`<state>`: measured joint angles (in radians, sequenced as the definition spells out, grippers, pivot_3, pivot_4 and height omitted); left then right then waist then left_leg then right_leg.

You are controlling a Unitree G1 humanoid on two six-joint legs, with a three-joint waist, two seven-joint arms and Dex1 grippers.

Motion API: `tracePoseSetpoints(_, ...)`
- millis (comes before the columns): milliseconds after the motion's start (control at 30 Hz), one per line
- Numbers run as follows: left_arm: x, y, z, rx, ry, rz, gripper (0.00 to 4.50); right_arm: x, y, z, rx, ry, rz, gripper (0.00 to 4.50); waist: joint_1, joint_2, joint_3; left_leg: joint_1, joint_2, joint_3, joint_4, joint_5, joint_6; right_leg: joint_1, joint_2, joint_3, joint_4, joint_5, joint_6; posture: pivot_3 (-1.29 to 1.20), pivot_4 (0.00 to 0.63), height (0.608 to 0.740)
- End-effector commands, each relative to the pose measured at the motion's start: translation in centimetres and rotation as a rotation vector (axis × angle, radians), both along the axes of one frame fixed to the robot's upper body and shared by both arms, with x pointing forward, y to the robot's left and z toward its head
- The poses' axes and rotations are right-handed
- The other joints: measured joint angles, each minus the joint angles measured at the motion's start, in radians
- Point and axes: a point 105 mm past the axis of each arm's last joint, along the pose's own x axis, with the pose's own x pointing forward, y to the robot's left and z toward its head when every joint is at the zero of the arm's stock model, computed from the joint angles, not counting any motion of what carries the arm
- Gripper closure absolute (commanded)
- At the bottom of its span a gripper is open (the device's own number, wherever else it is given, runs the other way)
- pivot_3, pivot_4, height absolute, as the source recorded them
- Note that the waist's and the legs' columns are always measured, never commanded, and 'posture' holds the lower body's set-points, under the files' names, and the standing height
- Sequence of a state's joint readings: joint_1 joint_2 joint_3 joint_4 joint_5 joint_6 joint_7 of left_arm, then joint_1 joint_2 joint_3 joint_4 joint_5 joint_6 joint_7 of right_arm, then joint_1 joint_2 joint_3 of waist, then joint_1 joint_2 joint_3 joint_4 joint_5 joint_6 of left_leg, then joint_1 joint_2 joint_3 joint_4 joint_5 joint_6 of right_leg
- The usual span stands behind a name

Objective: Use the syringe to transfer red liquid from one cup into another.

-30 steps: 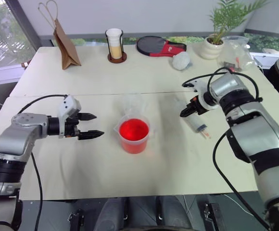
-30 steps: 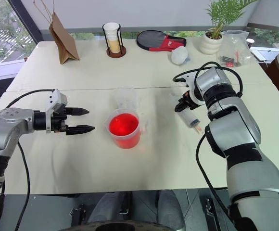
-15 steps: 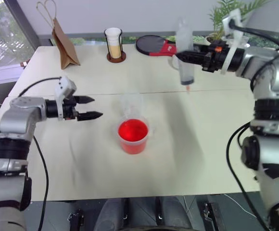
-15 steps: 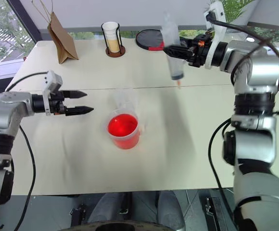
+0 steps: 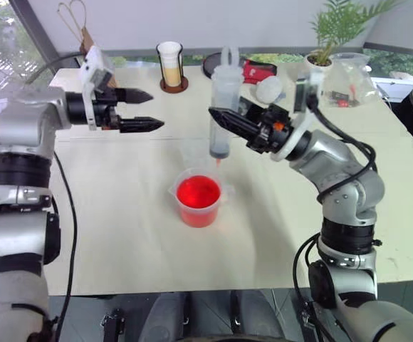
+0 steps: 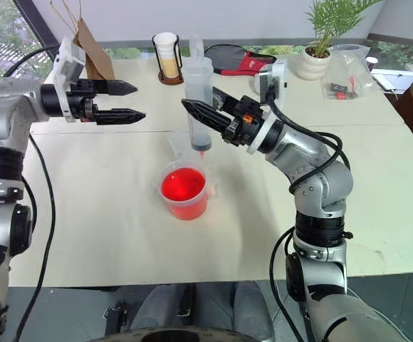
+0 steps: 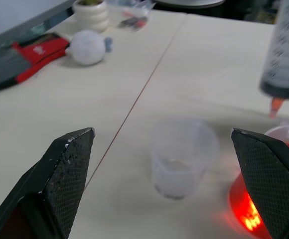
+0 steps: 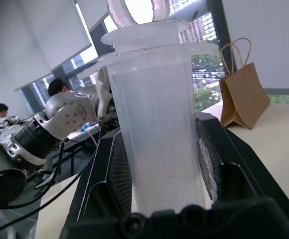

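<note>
I have the syringe (image 5: 221,108) clamped across its barrel in my right gripper (image 5: 228,121), the 2 fingers shut on the clear plastic. In the head views it sits just above the centre of the frame. I grip it mid-barrel, I judge, so the plunger end at the top is left free for my other hand to work.

The syringe stands nearly upright, its long axis running top to bottom in the frame. The plunger ring points up and the short orange tip points down at the big cup (image 5: 199,200) below it. The tip hangs just above the back rim of that cup, clear of the red liquid (image 5: 198,192) and not yet dipped in. It looks empty.

My left gripper (image 5: 141,110) is at the upper left of the frame, fingers spread wide with nothing between them. It points across toward the syringe, apart from it, roughly level with the upper barrel. I take it that it is there to reach the plunger.

The small clear cup (image 7: 183,157) stands just behind the big one, empty, close enough that the later transfer should need only a short shift. The table (image 5: 121,235) under them is pale and bare at the front.
</note>
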<state>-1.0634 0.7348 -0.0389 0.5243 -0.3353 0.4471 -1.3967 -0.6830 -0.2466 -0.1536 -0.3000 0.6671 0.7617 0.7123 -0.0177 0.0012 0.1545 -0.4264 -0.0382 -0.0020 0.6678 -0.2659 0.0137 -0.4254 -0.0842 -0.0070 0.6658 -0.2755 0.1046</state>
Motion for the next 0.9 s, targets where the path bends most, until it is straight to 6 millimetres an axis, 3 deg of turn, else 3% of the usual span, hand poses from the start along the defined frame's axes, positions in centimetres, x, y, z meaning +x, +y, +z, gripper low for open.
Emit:
tracePoseSetpoints(33,-0.4,-0.6,1.1,0.021,-0.042,-0.040,0.00,-2.0,0.6,2.1,0.061,-0.040,0.075,3.02,-0.001,0.000,0.000,0.000,0.000,0.000,0.000,0.000,0.000,0.000,0.000,0.000,0.000,0.000,0.000,0.00,0.150,0.740)
tracePoseSetpoints(133,-0.4,-0.9,1.4,0.017,-0.056,-0.052,0.00,-2.9,1.3,1.4,0.054,-0.015,0.103,3.02,-0.001,0.000,0.000,0.000,0.001,0.000,0.000,0.000,0.000,0.000,0.001,0.000,0.000,0.000,0.000,0.00,0.150,0.740)
tracePoseSetpoints(267,-0.7,-2.0,3.5,0.010,-0.126,-0.089,0.00,-3.2,2.3,-0.9,0.027,0.025,0.108,3.02,0.002,-0.001,0.000,0.000,0.001,0.000,0.000,0.000,0.000,0.000,0.001,0.001,0.000,0.000,0.000,0.00,0.150,0.740)
tracePoseSetpoints(467,-2.2,-2.8,6.6,0.029,-0.229,-0.139,0.00,-3.1,2.8,-2.4,0.025,0.054,0.099,3.02,0.000,-0.001,0.000,0.000,0.001,-0.001,0.000,0.000,0.000,0.000,0.002,0.001,0.000,0.000,0.000,0.00,0.150,0.740)
tracePoseSetpoints(733,-3.7,-4.7,5.9,0.061,-0.289,-0.215,0.00,-2.5,2.8,-4.3,-0.017,0.071,0.081,3.02,0.001,-0.001,0.000,0.000,0.001,-0.001,0.000,0.000,0.000,0.000,0.002,0.001,0.000,0.000,0.000,0.00,0.150,0.740)
tracePoseSetpoints(900,-3.7,-4.4,5.1,0.071,-0.293,-0.201,0.00,-2.2,2.9,-5.2,-0.046,0.063,0.074,3.02,0.000,-0.001,0.000,0.000,0.001,-0.001,0.001,0.000,0.000,0.001,0.002,0.002,0.000,0.000,0.000,0.00,0.150,0.740)
